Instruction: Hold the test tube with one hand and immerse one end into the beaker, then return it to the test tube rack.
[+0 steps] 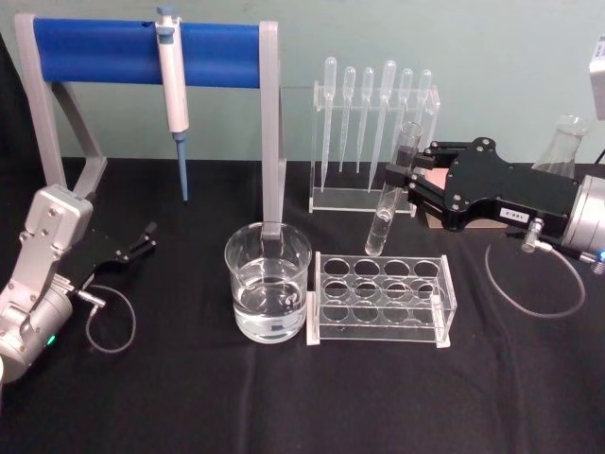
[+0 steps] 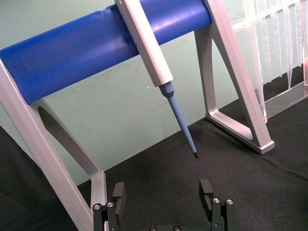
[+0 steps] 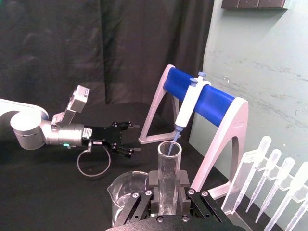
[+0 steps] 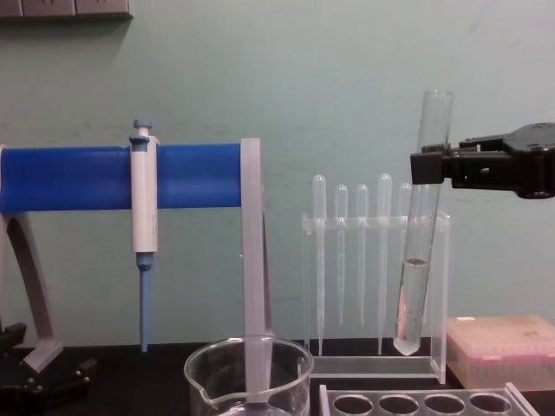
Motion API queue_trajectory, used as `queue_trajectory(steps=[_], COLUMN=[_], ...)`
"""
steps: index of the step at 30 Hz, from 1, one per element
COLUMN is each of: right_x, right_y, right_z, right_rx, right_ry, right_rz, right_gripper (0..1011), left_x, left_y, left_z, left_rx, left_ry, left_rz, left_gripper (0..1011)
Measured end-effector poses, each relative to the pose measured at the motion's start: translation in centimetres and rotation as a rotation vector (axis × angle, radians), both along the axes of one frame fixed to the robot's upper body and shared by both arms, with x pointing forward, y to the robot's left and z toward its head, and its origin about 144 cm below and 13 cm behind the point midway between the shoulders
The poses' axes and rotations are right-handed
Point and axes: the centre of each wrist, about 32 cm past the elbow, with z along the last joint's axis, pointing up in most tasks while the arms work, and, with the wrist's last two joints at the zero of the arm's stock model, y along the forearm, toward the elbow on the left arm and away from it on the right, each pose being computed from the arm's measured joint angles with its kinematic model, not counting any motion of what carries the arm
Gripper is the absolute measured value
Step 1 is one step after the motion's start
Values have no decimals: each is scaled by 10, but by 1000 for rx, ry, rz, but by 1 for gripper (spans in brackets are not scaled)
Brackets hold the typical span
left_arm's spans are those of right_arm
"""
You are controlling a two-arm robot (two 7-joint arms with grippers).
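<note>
My right gripper is shut on the upper part of the test tube, holding it in the air, nearly upright and slightly tilted. The tube hangs above and behind the middle of the clear rack, its rounded end down, with some liquid in its lower part. In the right wrist view the tube stands between my right gripper's fingers. The beaker, partly filled with clear liquid, stands on the black table left of the tube; it also appears as beaker and beaker. My left gripper rests open at the far left.
A clear test tube rack stands right beside the beaker. Behind it is a stand of plastic pipettes. A micropipette hangs on the blue-barred stand. A glass flask and a pink box sit at the right.
</note>
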Motion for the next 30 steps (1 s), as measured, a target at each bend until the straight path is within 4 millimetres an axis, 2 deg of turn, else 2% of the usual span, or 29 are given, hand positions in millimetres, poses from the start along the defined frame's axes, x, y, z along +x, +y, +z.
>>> queue_trajectory(steps=[30], right_x=[0], right_y=[0], right_z=[0], right_rx=[0], right_ry=[0], right_rz=[0], right_gripper=[242], left_x=[0], left_y=[0], left_z=[0], left_rx=[0], left_ry=[0], left_rz=[0], left_gripper=[1000])
